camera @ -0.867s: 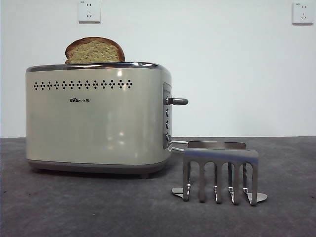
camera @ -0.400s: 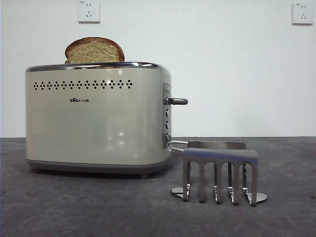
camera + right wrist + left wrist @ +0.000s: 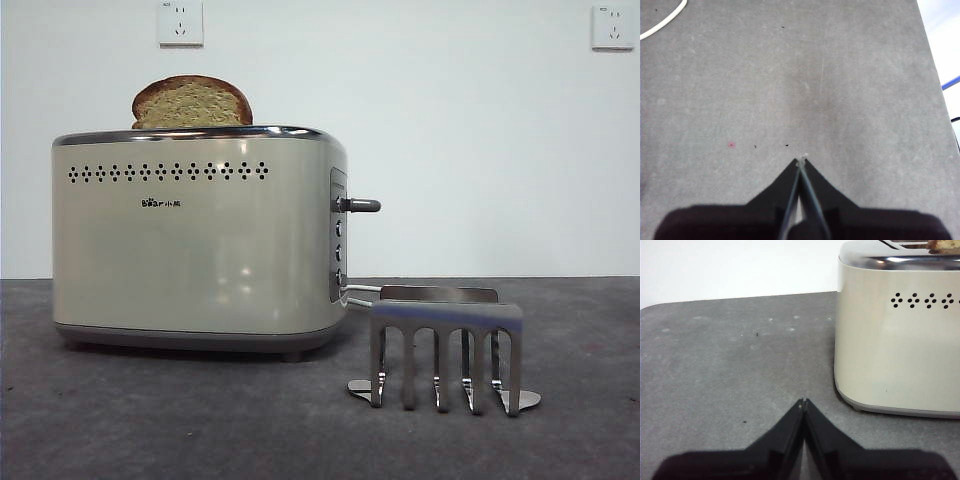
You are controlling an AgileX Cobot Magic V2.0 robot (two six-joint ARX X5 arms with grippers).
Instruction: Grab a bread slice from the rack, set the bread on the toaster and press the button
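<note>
The cream toaster (image 3: 195,240) stands on the grey table at the left. The slice of bread (image 3: 191,102) stands upright in its top slot, domed crust showing. The grey lever button (image 3: 361,205) sticks out of the toaster's narrow side panel. The steel rack (image 3: 446,347) stands empty to the right of the toaster, nearer the camera. My left gripper (image 3: 803,402) is shut and empty over bare table beside the toaster (image 3: 900,335); an edge of the bread (image 3: 943,245) shows on top. My right gripper (image 3: 801,161) is shut and empty over bare table. Neither arm shows in the front view.
Two wall sockets (image 3: 180,22) sit on the white wall behind. A white cable (image 3: 662,21) lies on the table in the right wrist view. The table's edge (image 3: 940,75) shows there too.
</note>
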